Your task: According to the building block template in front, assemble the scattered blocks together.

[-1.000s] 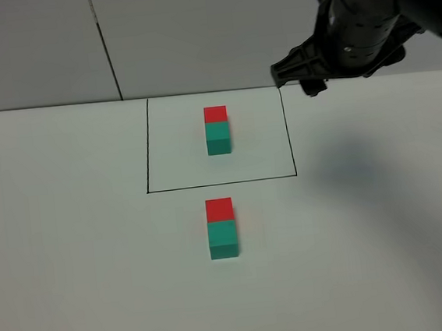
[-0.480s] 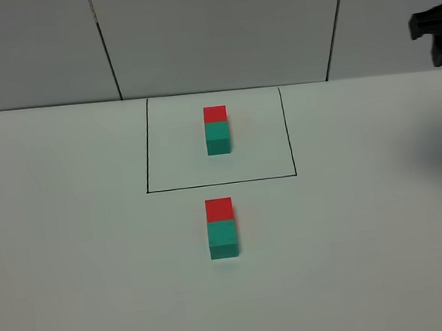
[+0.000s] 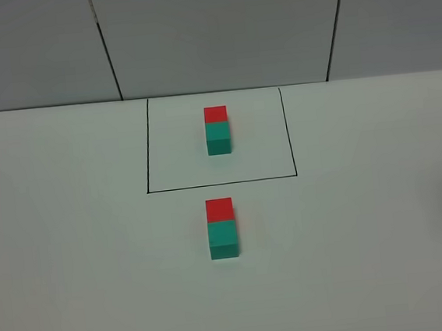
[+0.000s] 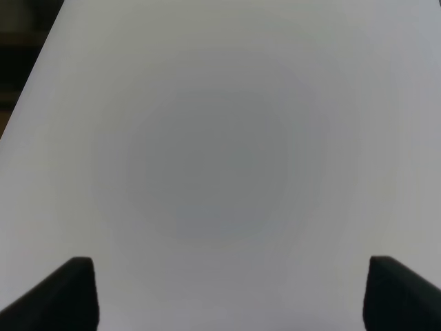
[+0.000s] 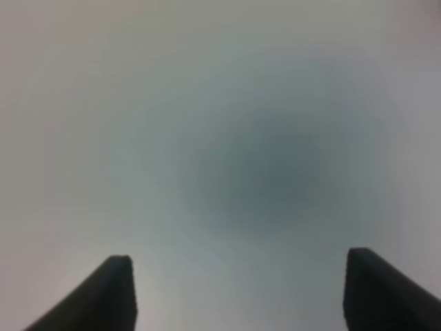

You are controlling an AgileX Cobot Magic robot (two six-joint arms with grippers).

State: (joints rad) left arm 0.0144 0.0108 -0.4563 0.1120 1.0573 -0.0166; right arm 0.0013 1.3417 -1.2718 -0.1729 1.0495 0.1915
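Observation:
The building block template (image 3: 217,131), a red cube joined to a teal-green cube, lies inside a thin black drawn rectangle (image 3: 221,184) at the back of the white table. In front of that rectangle the scattered blocks sit touching face to face: the red cube (image 3: 219,209) behind, the teal-green cube (image 3: 223,239) in front. Neither arm shows in the exterior high view. My left gripper (image 4: 230,293) is open over bare white surface. My right gripper (image 5: 238,293) is open too, with nothing between its dark fingertips (image 5: 110,293).
A grey panelled wall (image 3: 208,34) with dark vertical seams rises behind the table (image 3: 72,250). In the left wrist view the table's edge (image 4: 34,76) runs beside a dark area.
The right arm, above the rectangle's far right corner a second ago, has withdrawn to the right and left the exterior high view. The blocks have not moved.

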